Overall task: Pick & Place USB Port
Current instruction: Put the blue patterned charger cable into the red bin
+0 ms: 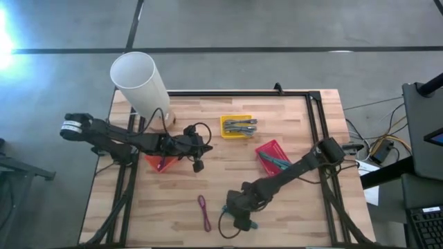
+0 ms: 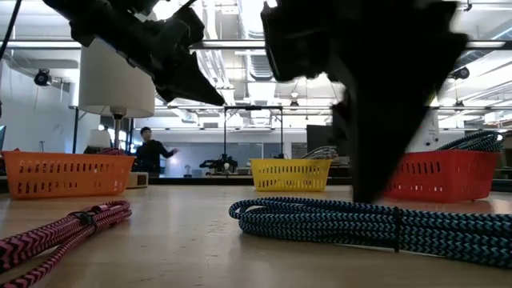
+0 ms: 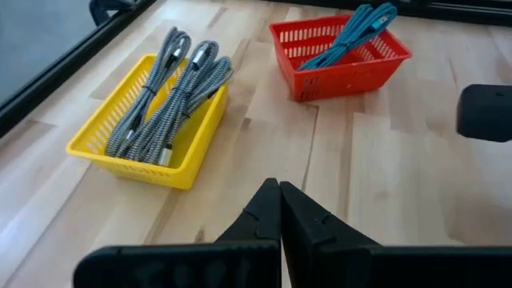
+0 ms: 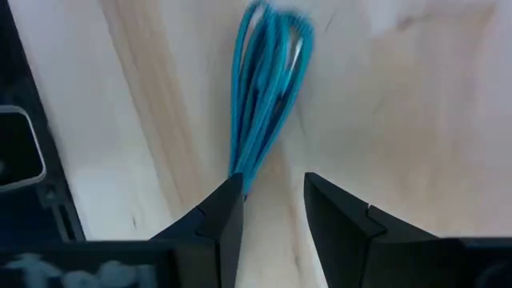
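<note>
A blue-and-black braided USB cable [image 2: 360,224], coiled and tied, lies on the wood table near its near edge. My right gripper [image 4: 272,204] hangs over it, open and pointing down; one end of the coil [image 4: 258,96] runs up to the inner side of one finger [image 4: 228,208]. In the high view the right gripper [image 1: 241,216] covers most of the cable [image 1: 250,226]. A pink cable [image 1: 204,211] lies to its left. My left gripper [image 3: 280,212] is shut, holds nothing, and hovers beside the orange basket [image 1: 158,163]. My right gripper comes at the blue cable's coil end [image 4: 240,178] from above with open fingers. The end lies against the inner edge of one finger; I cannot tell whether it touches. The cable lies flat on the table.
A yellow basket [image 1: 237,126] holds grey cables and a red basket [image 1: 272,155] holds a blue cable, both toward the far side. A white cylinder [image 1: 142,81] stands at the far left corner. Bare wood lies between the baskets and the near edge. A person stands in the room beyond.
</note>
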